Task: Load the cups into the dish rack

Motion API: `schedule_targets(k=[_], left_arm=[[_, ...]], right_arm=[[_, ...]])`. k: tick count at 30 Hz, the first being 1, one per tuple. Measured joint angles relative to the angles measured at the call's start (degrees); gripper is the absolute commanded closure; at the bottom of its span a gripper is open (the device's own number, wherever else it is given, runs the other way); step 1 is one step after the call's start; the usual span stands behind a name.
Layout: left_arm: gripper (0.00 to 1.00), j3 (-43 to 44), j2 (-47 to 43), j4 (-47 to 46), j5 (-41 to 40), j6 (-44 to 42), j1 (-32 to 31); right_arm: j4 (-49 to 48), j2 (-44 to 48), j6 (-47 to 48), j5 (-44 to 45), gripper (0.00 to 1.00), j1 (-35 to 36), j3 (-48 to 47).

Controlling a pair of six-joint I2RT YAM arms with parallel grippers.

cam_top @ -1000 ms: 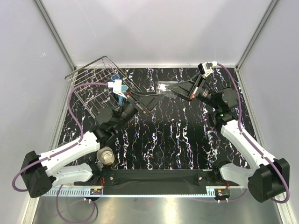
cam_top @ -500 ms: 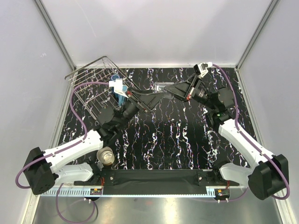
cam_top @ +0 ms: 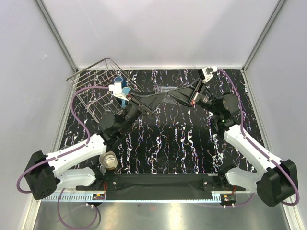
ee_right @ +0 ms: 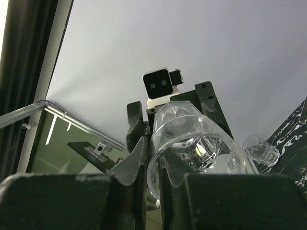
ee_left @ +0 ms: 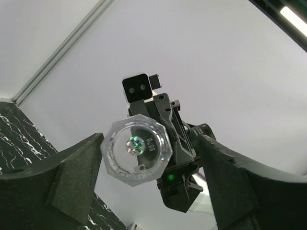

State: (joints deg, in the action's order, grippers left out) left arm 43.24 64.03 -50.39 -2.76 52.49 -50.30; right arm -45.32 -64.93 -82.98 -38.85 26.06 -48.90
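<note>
The black marbled table [cam_top: 182, 143] carries the dish rack [cam_top: 93, 88] at its far-left corner, a silver wire basket with flared sides. Both arms reach to a spot just right of the dish rack and above the table, where their tips meet.

The left end effector [cam_top: 154, 99] points away from the dish rack with its fingers spread wide. In the left wrist view the clear glass cup [ee_left: 137, 149] sits base-on in the gap between them, with space showing on both sides.

The right end effector [ee_right: 154, 178] faces toward the dish rack and is nearly closed, pinching the side wall of the clear glass cup near its rim. The cup lies on its side in the air, with its mouth toward the right wrist.

A light blue cup [cam_top: 126, 90] shows at the dish rack's right edge, largely hidden by the left wrist; whether it sits inside cannot be told.

The beige-silvery cup [cam_top: 109, 160] stands upright on the table, well nearer than the dish rack, beside the left arm's base.
</note>
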Motion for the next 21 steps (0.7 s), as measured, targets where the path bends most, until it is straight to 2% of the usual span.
schedule_targets(k=[1,2,5,9,11,12,13,14,16,18,19,21], left_arm=[[0.28,-0.1,0.1,-0.2,-0.4,0.1,0.0],[0.37,-0.1,0.3,-0.3,-0.6,0.3,0.0],[0.46,-0.1,0.9,-0.3,-1.0,0.7,0.2],[0.68,-0.1,0.9,-0.6,-1.0,0.9,0.1],[0.73,-0.2,0.9,-0.7,-0.9,0.8,0.1],[0.75,-0.2,0.9,-0.6,-0.9,0.6,0.1],[0.83,-0.2,0.8,-0.3,-0.8,0.3,0.1],[0.92,-0.2,0.7,0.0,-0.6,-0.1,0.1],[1.00,-0.2,-0.1,1.6,-0.2,-1.2,0.1],[1.00,-0.2,-1.8,4.4,-0.2,-2.6,0.0],[1.00,-0.2,-2.7,5.7,-0.3,-3.4,0.0],[1.00,-0.2,-4.6,8.2,-0.4,-4.8,0.1]], right_arm=[[-0.3,0.1,-0.1,0.3,1.00,0.1,0.3],[-0.5,0.2,-0.1,0.5,1.00,0.2,0.4],[-1.1,0.4,-0.2,0.5,1.00,0.2,0.5],[-1.6,0.6,-0.1,0.9,1.00,0.4,0.8],[-1.7,0.7,0.0,1.2,0.95,0.5,1.1],[-1.6,0.8,0.0,1.3,0.91,0.5,1.3],[-1.6,1.0,0.1,1.4,0.75,0.6,1.5],[-1.5,1.2,0.3,1.6,0.67,0.6,1.7],[0.4,1.7,1.1,1.6,0.51,0.6,1.9],[3.4,2.4,2.8,1.6,0.39,0.8,2.0],[4.9,2.8,3.7,1.7,0.27,0.9,2.0],[10.1,4.2,6.5,2.0,0.19,0.9,1.9]])
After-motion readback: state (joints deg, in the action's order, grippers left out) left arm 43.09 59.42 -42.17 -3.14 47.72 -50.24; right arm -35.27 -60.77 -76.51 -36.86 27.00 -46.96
